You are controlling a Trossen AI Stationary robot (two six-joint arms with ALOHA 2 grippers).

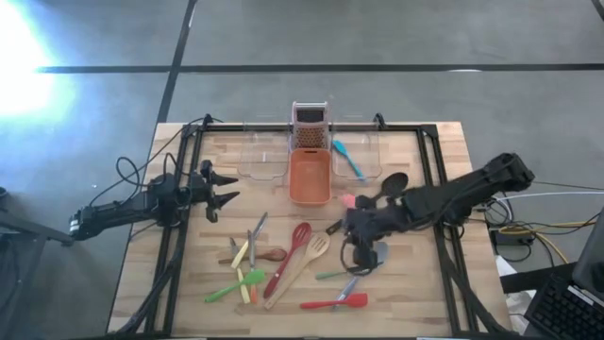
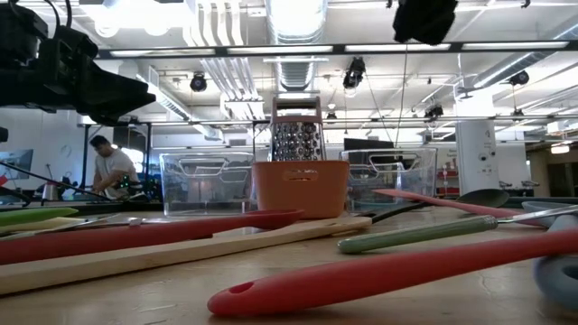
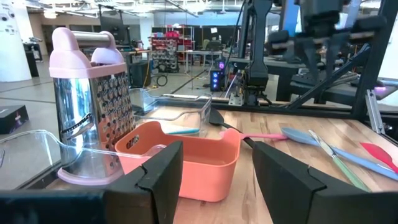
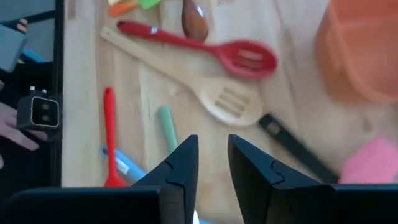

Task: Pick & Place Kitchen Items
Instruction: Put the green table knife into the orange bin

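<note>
My right gripper [image 4: 212, 163] is hovering over the utensils [image 1: 283, 269] mid-table, fingers narrowly apart, grasping nothing; my left gripper [image 3: 214, 177] is waiting open near the left edge.

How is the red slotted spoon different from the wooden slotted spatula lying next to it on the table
The red slotted spoon is glossy red with a slim handle and a rounded head; the wooden slotted spatula is pale bare wood with a flatter handle and a broader head. The spoon lies on the side nearer the orange tub, the spatula beside it. Both have slotted heads, lie flat, roughly parallel.
</note>
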